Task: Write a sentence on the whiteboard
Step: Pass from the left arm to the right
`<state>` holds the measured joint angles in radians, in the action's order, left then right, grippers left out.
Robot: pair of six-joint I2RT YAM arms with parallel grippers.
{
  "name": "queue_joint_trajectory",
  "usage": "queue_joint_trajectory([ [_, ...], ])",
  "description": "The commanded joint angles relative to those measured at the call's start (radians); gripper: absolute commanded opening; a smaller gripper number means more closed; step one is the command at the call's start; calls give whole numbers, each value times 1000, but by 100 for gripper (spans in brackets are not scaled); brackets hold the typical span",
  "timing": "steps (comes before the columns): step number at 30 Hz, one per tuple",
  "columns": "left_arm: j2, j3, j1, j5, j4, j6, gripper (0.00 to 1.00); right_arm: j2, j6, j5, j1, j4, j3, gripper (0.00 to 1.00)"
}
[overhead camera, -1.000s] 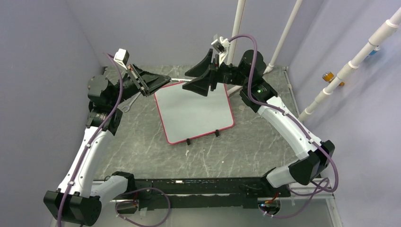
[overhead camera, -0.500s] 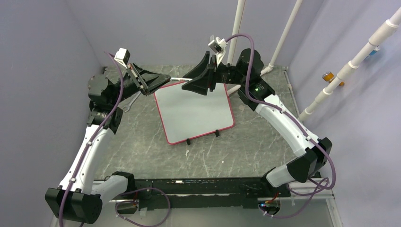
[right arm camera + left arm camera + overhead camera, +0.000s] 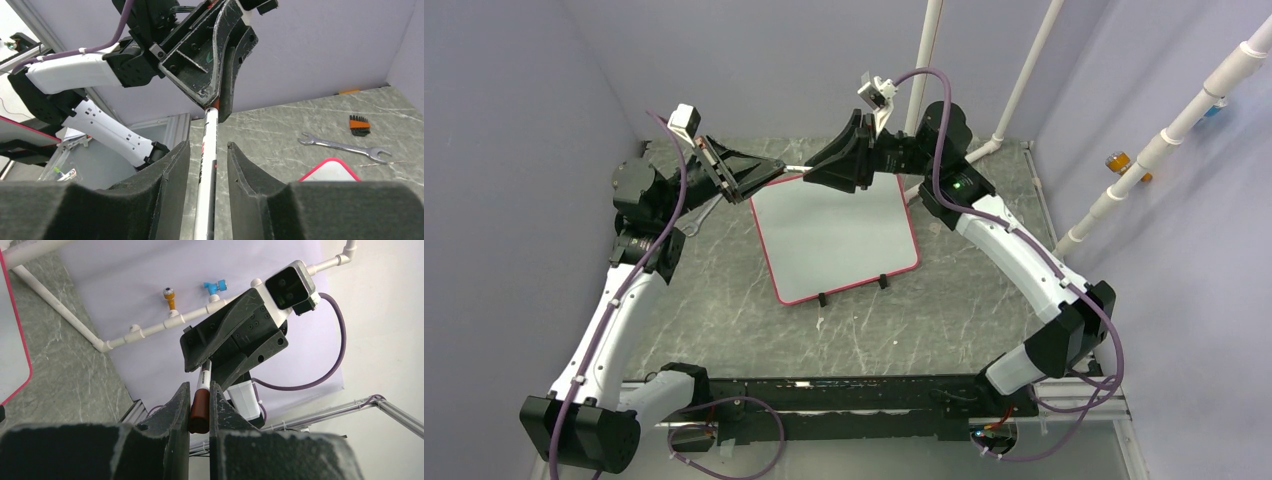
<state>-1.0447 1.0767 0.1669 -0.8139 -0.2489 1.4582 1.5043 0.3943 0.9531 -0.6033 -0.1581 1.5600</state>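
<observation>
The whiteboard (image 3: 834, 240), pale with a red-pink frame, lies flat on the table; its surface looks blank and the sentence is out of view. Above its far edge both grippers meet on a marker (image 3: 792, 168). My left gripper (image 3: 200, 385) is shut on the marker's brown cap (image 3: 200, 407). My right gripper (image 3: 208, 146) straddles the white barrel (image 3: 211, 120), with a narrow gap showing on each side of it. In the top view the left gripper (image 3: 776, 168) and right gripper (image 3: 812, 172) point tip to tip.
A steel wrench (image 3: 345, 146) and a small orange bit holder (image 3: 360, 124) lie on the marbled table left of the board. White pipes (image 3: 924, 60) rise at the back right. Purple walls close in on three sides.
My right gripper has slid left along the marker toward the left gripper, and its jaws have narrowed around the barrel. The left gripper has kept its hold and place.
</observation>
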Motion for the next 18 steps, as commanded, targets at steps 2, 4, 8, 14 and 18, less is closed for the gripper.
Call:
queue_joint_trajectory([
  [2,15,12,-3,13,-32,-28,0,0,1,28,3,-36,60,34],
  [4,13,15,-4,13,-22,-35,0,2,4,27,3,-41,61,33],
  [8,9,16,-3,13,-12,-42,0,7,16,34,4,-54,63,28],
  [14,8,16,-3,19,2,-56,0,17,19,45,1,-47,69,22],
  [18,5,13,-3,26,-11,-52,0,22,17,49,2,-41,72,21],
])
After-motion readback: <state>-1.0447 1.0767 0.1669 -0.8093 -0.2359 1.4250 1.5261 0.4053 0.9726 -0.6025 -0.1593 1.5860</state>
